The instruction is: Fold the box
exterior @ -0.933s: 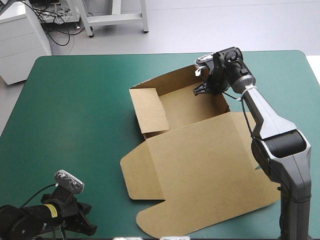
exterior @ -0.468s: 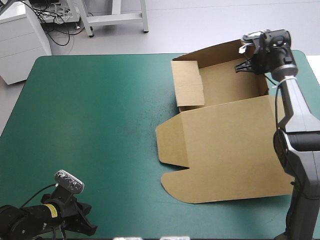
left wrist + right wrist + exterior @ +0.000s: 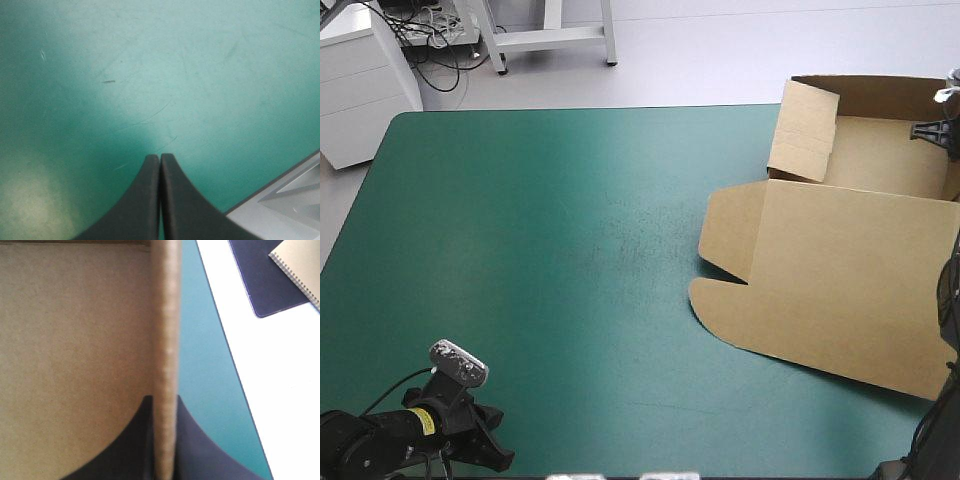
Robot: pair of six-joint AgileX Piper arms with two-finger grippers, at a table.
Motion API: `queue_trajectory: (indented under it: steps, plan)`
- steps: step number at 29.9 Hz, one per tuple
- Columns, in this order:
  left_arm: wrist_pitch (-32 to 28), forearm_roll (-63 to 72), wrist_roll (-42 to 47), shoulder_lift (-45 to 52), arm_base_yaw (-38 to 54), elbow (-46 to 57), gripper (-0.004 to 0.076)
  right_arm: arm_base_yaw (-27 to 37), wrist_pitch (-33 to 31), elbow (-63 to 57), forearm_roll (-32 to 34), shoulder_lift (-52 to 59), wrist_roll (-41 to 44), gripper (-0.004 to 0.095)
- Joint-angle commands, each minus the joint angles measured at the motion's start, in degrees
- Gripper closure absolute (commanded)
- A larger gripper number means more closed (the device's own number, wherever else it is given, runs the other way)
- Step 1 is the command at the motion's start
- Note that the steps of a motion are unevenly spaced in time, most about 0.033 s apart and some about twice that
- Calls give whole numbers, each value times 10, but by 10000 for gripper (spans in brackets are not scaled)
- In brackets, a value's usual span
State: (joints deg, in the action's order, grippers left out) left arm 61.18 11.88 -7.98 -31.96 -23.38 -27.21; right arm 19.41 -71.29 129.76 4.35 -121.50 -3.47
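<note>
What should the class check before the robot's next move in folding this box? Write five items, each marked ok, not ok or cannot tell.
1. Right claw shut on a raised wall of the box: ok.
2. Left claw shut, over the bare teal-green cover, away from the box: ok.
3. Lid lying flat, tray open: ok.
4. Left side wall raised: ok.
5. Room between the gripped wall and the table's right edge: not ok; only a narrow strip of cover shows beside it.
</note>
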Motion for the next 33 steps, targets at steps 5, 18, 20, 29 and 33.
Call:
queue_trajectory:
  steps: [5, 18, 20, 29, 33]
  plan:
    - [-20, 13, 5, -2, -2, -13, 756, 44, -2, -7, -17, 31, -5, 928]
    - [-20, 13, 5, -2, -2, -13, 756, 47, 11, -8, -12, 25, -10, 183]
    - [-20, 13, 5, -2, -2, -13, 756, 47, 12, -8, -10, 25, -10, 98]
    - [-21, 13, 13, -2, -2, -13, 756, 47, -2, -8, -17, 42, -14, 98]
    - [-21, 2, 13, -2, -2, -13, 756, 46, -2, -8, -39, 73, -39, 210]
